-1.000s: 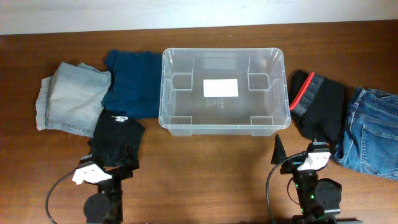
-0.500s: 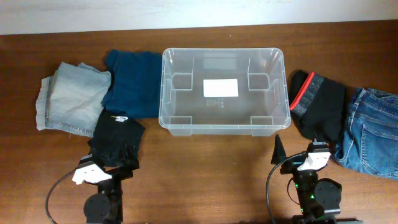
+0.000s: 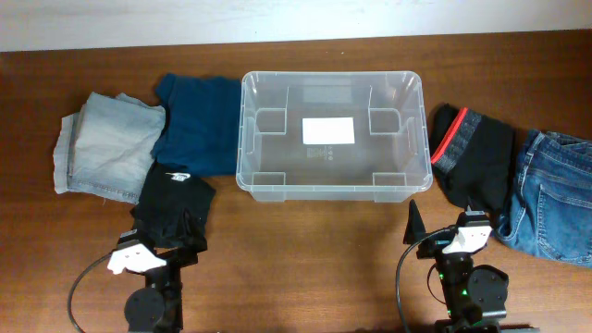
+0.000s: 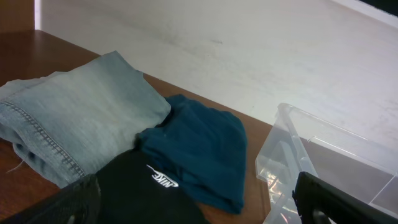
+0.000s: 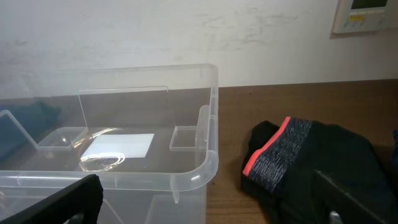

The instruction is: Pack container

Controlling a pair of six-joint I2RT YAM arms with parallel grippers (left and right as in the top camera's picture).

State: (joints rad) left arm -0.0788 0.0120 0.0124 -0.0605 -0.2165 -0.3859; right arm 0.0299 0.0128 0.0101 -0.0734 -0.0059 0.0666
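The clear plastic container stands empty at the table's middle, with a white label on its bottom. It also shows in the left wrist view and in the right wrist view. My left gripper is open and empty at the near edge of a black Nike shirt; its fingers frame that shirt in the left wrist view. My right gripper is open and empty near the container's front right corner, beside a black garment with a red band.
Left of the container lie a teal shirt and folded light grey jeans. Blue jeans lie at the far right. A white wall runs behind the table.
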